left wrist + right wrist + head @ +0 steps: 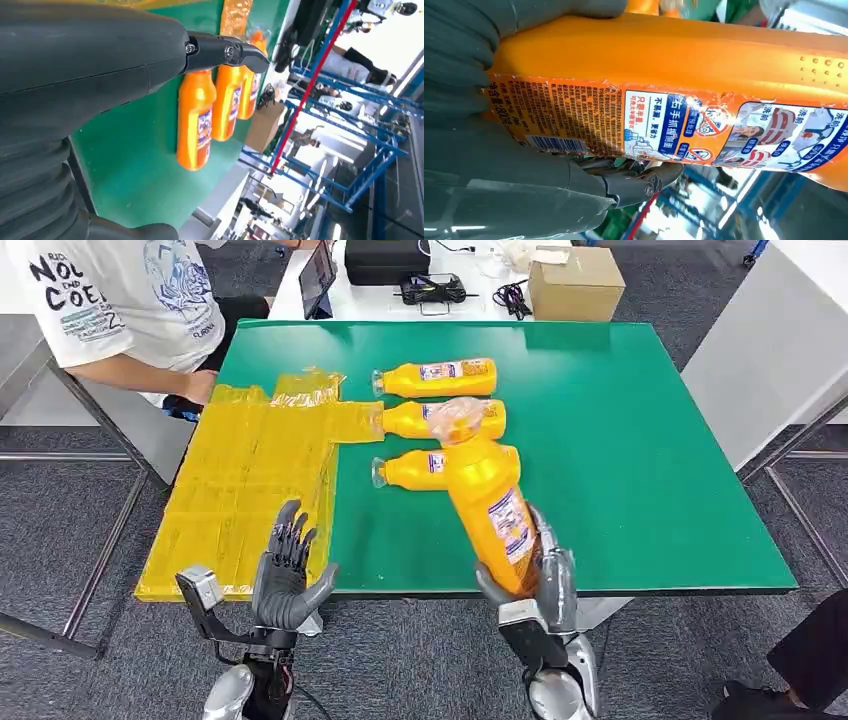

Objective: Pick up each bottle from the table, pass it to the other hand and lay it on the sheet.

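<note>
Right hand (pixel 535 585) around orange bottle (pixel 490 502) labelled 800, barcode; left hand (pixel 285 570) spread, empty.

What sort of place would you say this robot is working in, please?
Probably a robotics lab or test workshop: a green work table laid out with identical orange bottles, a bench behind with a cardboard box and cables, and blue metal racking beyond.

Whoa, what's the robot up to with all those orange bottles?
The right robot hand grips one orange bottle, lifted off the green table. The left robot hand is open and empty, raised beside the yellow sheet, which has no bottle on it. Three more bottles lie in a row on the table. A person sits at the far corner.
</note>
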You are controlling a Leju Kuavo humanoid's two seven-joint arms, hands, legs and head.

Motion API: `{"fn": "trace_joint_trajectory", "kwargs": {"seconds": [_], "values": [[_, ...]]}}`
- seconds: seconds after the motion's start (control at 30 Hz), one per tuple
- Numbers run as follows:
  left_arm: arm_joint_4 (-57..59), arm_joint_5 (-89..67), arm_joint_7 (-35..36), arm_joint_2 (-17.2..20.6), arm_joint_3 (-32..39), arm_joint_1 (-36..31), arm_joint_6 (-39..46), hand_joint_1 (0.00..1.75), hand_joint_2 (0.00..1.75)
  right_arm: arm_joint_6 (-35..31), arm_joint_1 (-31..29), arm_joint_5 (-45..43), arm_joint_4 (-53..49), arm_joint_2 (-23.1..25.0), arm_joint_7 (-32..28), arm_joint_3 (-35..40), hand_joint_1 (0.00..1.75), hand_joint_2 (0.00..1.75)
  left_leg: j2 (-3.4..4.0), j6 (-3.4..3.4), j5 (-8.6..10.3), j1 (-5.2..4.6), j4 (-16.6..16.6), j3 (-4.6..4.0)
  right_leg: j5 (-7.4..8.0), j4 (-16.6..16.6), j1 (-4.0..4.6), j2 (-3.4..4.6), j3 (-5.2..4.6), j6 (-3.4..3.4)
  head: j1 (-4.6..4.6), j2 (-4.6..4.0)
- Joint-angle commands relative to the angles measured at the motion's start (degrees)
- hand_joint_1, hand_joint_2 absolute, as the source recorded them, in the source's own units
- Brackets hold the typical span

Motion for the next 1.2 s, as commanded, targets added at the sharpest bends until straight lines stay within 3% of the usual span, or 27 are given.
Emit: {"fn": "trace_joint_trajectory", "kwargs": {"seconds": [0.03, 0.6, 0.87, 0.9, 1.0, 1.2], "values": [[2.49, -0.11, 0.56, 2.54, -2.25, -2.49, -0.18, 0.00, 1.75, 0.55, -2.91, 0.78, 10.39, 2.97, -1.39, 3.69, 1.75, 1.75, 0.17, -0.15, -0.12, 0.12, -0.06, 0.34, -0.05, -0.09, 0.13, 0.17, 0.31, -0.19, 0.00, 0.00], [2.69, -0.10, 0.56, 2.54, -2.20, -2.55, -0.14, 0.00, 1.75, 0.56, -3.08, 0.79, 10.34, 2.66, -1.29, 3.78, 1.75, 1.75, 0.13, -0.12, -0.09, 0.06, -0.07, 0.31, -0.05, -0.07, 0.07, 0.13, 0.27, -0.16, -0.02, 0.00], [5.87, -1.72, 1.16, 1.70, -3.27, -4.26, -0.43, 0.00, 1.75, 4.38, -8.43, 3.91, 23.06, 4.68, 0.49, 13.21, 1.75, 1.75, 0.19, -0.09, -0.04, 0.06, -0.09, 0.24, 0.01, -0.08, 0.06, 0.18, 0.18, -0.11, -0.02, 0.00], [6.08, -1.96, 1.28, 1.68, -3.37, -4.37, -0.59, 0.00, 1.75, 5.02, -9.41, 4.59, 25.32, 4.88, 1.06, 14.97, 1.75, 1.75, 0.32, -0.19, -0.14, 0.14, -0.13, 0.55, -0.04, -0.14, 0.15, 0.31, 0.46, -0.24, 0.00, 0.00], [5.58, -2.38, 0.98, 1.78, -3.62, -4.15, -1.12, 0.00, 1.75, 5.13, -10.35, 4.65, 27.85, 5.35, 1.43, 15.95, 1.75, 1.75, 0.16, -0.08, -0.03, 0.07, -0.08, 0.20, 0.01, -0.08, 0.06, 0.16, 0.16, -0.09, -0.02, 0.00], [3.67, -0.47, 1.24, 2.67, -4.84, -2.88, -6.84, 0.00, 1.75, 6.72, -10.99, 3.86, 29.25, 4.92, 1.77, 15.78, 1.75, 1.75, 0.17, -0.12, -0.10, 0.08, -0.10, 0.38, -0.06, -0.11, 0.07, 0.18, 0.34, -0.14, 0.00, 0.00]]}}
